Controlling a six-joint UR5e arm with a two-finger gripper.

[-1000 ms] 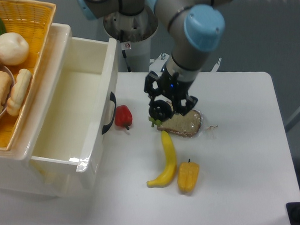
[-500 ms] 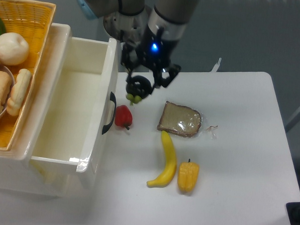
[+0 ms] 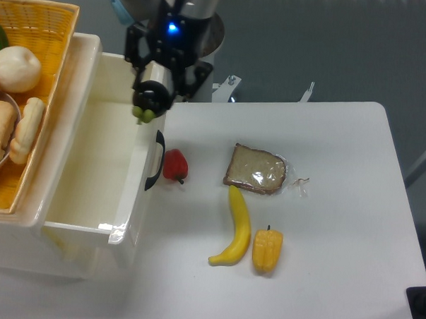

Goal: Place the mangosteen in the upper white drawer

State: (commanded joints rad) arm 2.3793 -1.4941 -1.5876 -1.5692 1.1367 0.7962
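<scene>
Down at the near edge of the surface (image 3: 335, 278) sit the banana (image 3: 236, 227) and the yellow pepper (image 3: 267, 250), side by side and well out of the action, with the slice of bread (image 3: 257, 170) just behind them. The red pepper (image 3: 174, 165) is right beside the black handle (image 3: 155, 160) of the upper white drawer (image 3: 147, 139). Now the risk: the mangosteen (image 3: 149, 100) hangs in the air right over the drawer's right-hand wall, toward its far corner, not clearly over the cavity. Let go here and I reckon it could strike that thick rim, bounce back onto the surface and roll toward the red pepper. Come down too soon and the fingers might clip the wall themselves. The end effector (image 3: 153, 95) is clamped around the dark fruit, green calyx lobes poking out below the fingers. The arm reaches in from the far edge, wrist pointing steeply down, blue light glowing on it. Off to the left the woven basket (image 3: 51, 50) sits tight against the drawer.
</scene>
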